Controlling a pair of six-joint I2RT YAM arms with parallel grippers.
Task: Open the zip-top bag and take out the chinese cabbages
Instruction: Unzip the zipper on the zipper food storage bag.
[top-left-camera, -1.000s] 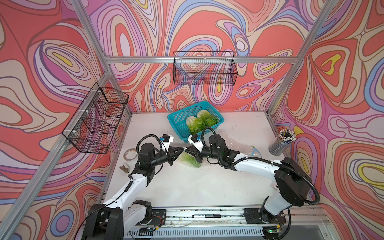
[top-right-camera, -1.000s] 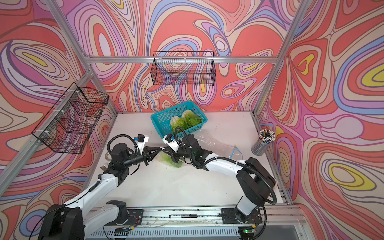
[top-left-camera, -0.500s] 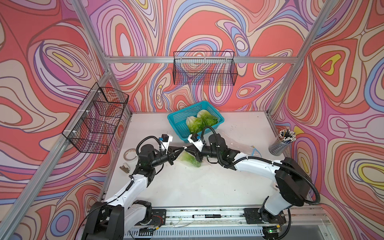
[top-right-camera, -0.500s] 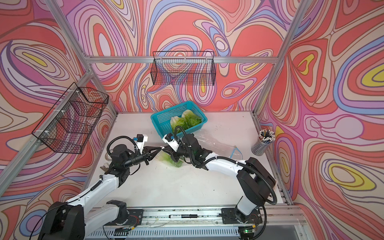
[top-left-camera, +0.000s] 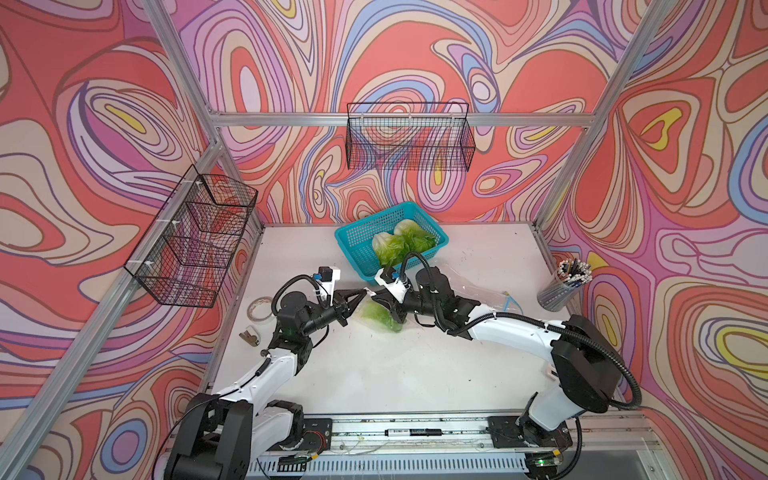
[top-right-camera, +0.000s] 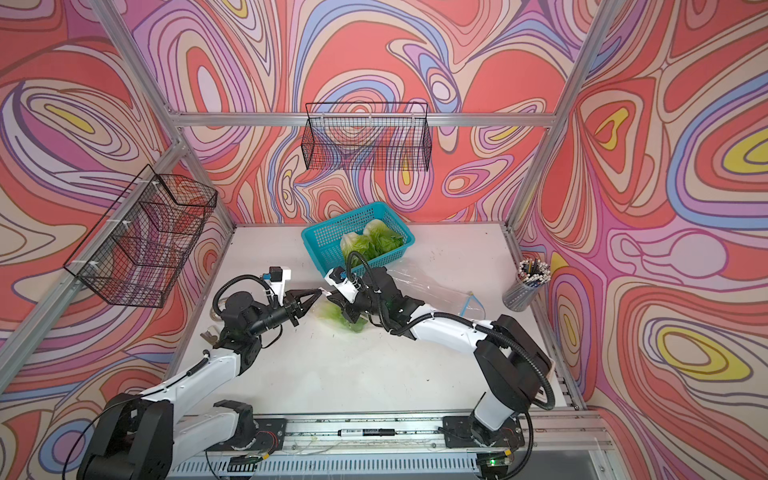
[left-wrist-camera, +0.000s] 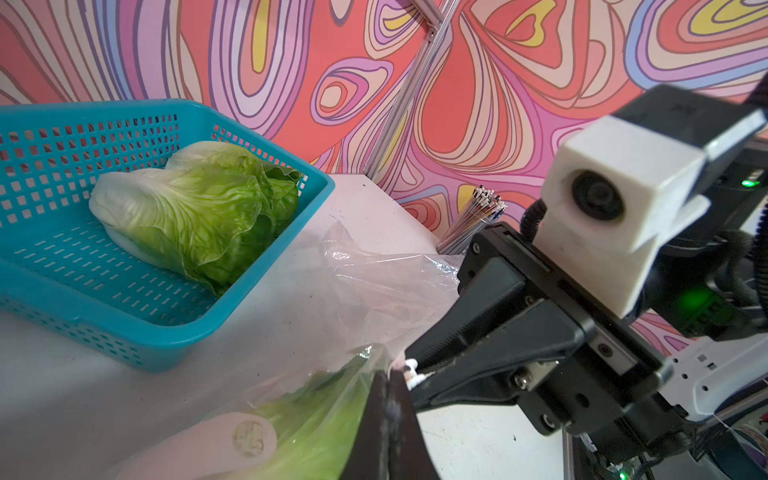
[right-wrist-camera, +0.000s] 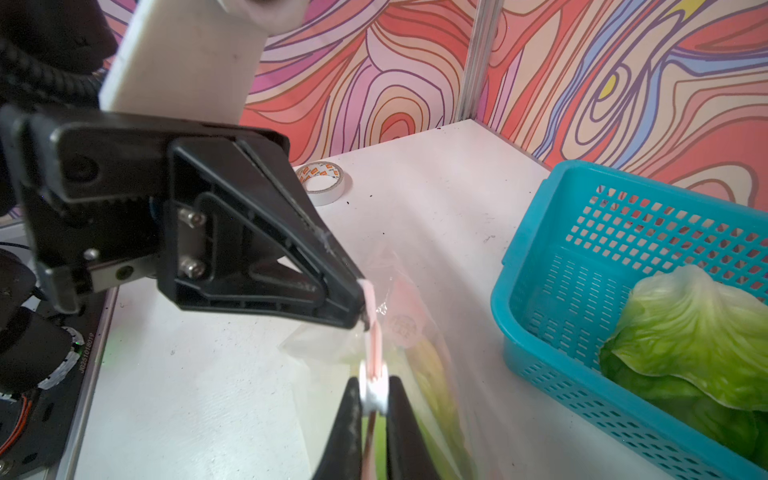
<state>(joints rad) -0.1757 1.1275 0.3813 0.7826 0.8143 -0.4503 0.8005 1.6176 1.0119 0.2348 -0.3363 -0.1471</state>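
Two of the chinese cabbages (top-left-camera: 405, 243) lie in the teal basket (top-left-camera: 357, 253) at the back of the desk (top-left-camera: 415, 365). The third cabbage (top-left-camera: 380, 319) sits inside the zip-top bag (top-left-camera: 488, 291), which lies on the desk just in front of the basket. Both top views show the left end effector (top-left-camera: 360, 293) and right end effector (top-left-camera: 379, 297) meeting tip to tip at the bag's mouth, too small there to read either grip. The right wrist view settles it: the right end effector is narrowed onto the white slider (right-wrist-camera: 375, 392), and the left is pinched tight on the pink zip strip (right-wrist-camera: 371, 316). That view also shows a tape roll (right-wrist-camera: 322, 183), while the left wrist view shows a pencil cup (left-wrist-camera: 478, 220).
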